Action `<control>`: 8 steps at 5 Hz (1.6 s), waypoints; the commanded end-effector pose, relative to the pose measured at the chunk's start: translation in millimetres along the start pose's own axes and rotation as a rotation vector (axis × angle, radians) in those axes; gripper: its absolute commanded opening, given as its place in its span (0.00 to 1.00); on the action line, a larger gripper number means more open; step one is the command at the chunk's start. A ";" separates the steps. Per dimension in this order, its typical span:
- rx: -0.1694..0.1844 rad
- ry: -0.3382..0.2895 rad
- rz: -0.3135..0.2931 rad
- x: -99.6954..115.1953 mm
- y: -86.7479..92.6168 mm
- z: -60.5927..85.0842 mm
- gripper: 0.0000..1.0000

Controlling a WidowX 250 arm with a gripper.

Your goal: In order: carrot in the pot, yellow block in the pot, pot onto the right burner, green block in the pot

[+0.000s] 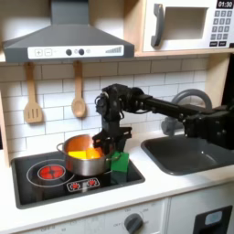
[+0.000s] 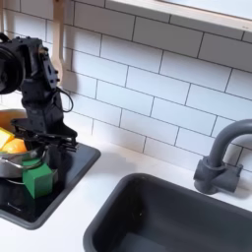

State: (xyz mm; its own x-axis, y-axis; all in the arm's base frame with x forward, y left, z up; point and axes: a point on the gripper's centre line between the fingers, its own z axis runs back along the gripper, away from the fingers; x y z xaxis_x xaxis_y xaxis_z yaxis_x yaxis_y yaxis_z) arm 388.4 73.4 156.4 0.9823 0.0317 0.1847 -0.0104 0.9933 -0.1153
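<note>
The steel pot (image 1: pixel 80 146) stands on the black stove top (image 1: pixel 37 187), right of the glowing red burner (image 1: pixel 50 171). Orange and yellow fill its inside; I take them for the carrot (image 2: pixel 8 150) and the yellow block (image 2: pixel 12 136), though their outlines blur together. The green block (image 1: pixel 119 163) rests on the stove against the pot's right side in the first exterior view, and it is also seen in the second exterior view (image 2: pixel 39 181). My gripper (image 1: pixel 111 139) hangs low beside the green block (image 2: pixel 41 143), pointing down, fingers spread and holding nothing.
A dark sink (image 1: pixel 187 154) with a grey faucet (image 2: pixel 221 157) lies right of the stove. A wooden spatula (image 1: pixel 33 99) and spoon (image 1: pixel 79 93) hang on the tiled wall. A range hood (image 1: pixel 64 41) and microwave (image 1: pixel 187 23) sit overhead. A grey knob is on the stove's front.
</note>
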 end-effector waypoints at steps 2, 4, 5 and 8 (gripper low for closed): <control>-0.020 -0.099 0.018 -2.6 6.9 45.4 1.00; -0.008 -0.152 -0.011 -19.5 -10.6 68.5 1.00; 0.016 -0.179 0.046 -28.4 -16.1 75.6 1.00; 0.091 -0.168 0.156 -69.7 -45.0 60.0 1.00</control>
State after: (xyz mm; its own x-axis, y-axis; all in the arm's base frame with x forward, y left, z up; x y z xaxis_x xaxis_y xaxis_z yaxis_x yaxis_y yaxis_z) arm 309.0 33.9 210.2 0.9196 0.1958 0.3406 -0.1849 0.9806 -0.0644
